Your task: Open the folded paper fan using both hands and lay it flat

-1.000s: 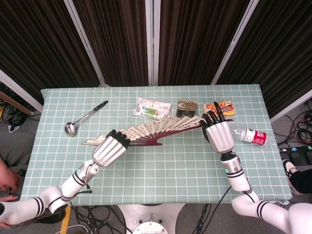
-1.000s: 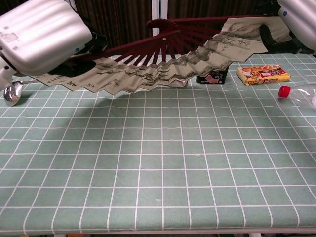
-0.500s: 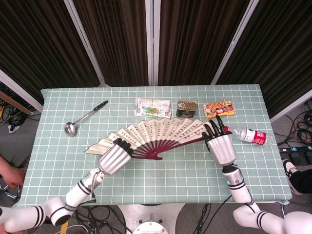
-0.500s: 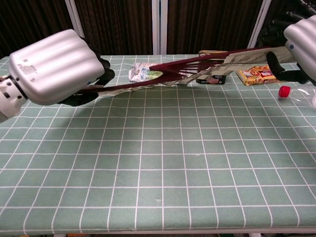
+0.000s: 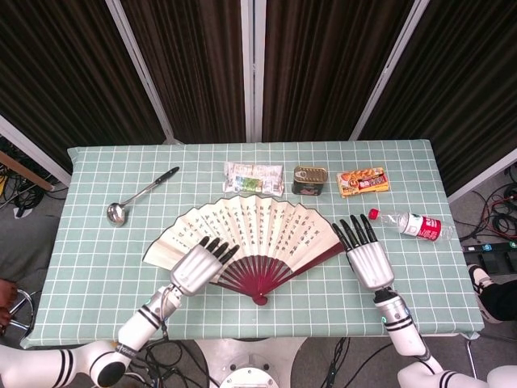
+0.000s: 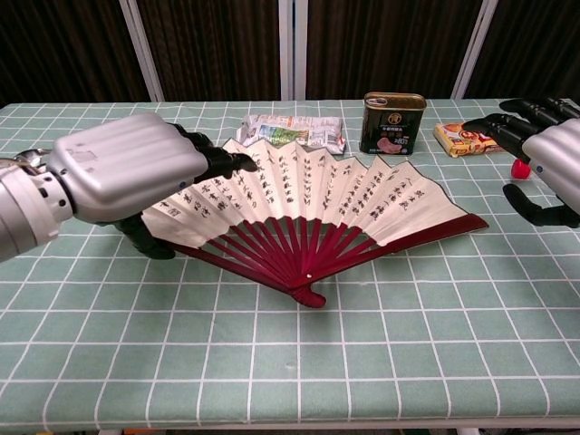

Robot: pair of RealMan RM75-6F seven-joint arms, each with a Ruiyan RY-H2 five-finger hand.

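The paper fan (image 5: 250, 230) lies spread in a wide arc on the green checked table (image 5: 89, 267), white leaf with writing facing up, dark red ribs meeting at the pivot near me. In the chest view the fan (image 6: 326, 195) looks flat on the cloth. My left hand (image 5: 199, 268) lies over the fan's left ribs with fingers stretched out; its thumb (image 6: 147, 241) points down beside the left edge. My right hand (image 5: 365, 257) is just right of the fan's right guard stick, apart from it, fingers spread and empty; the chest view shows this hand (image 6: 553, 168) raised.
Along the back stand a snack packet (image 5: 253, 178), a tin can (image 5: 310, 179) and an orange box (image 5: 363, 181). A ladle (image 5: 137, 198) lies at the left. A water bottle (image 5: 408, 224) with a red cap lies right of my right hand.
The fan came down from mid-air and toward me onto the table and its spread narrowed a little. My right hand let go of the right guard stick. Both hands moved nearer to me.
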